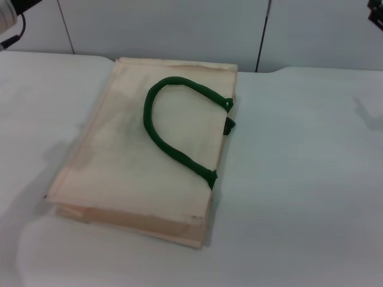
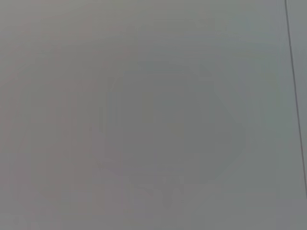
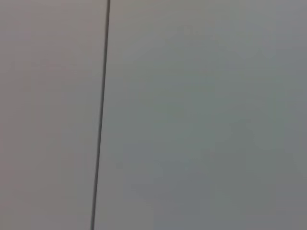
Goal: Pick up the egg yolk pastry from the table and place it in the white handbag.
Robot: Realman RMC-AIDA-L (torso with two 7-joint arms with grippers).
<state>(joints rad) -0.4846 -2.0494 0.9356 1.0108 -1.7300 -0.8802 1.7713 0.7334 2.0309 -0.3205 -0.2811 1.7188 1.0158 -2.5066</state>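
Note:
The white handbag (image 1: 128,161) lies flat on the table (image 1: 299,179), a little left of centre, with its dark green rope handle (image 1: 157,128) looped across its top face. The egg yolk pastry is out of view in all three views. Only a sliver of my left arm (image 1: 9,18) shows at the top left corner of the head view, and a dark bit of my right arm (image 1: 377,13) at the top right corner. Neither gripper shows. Both wrist views hold only a plain grey surface.
Behind the table stands a pale panelled wall (image 1: 179,24) with dark vertical seams (image 1: 261,36). One such seam (image 2: 293,96) crosses the left wrist view and another seam (image 3: 101,115) the right wrist view. Bare tabletop lies on both sides of the bag.

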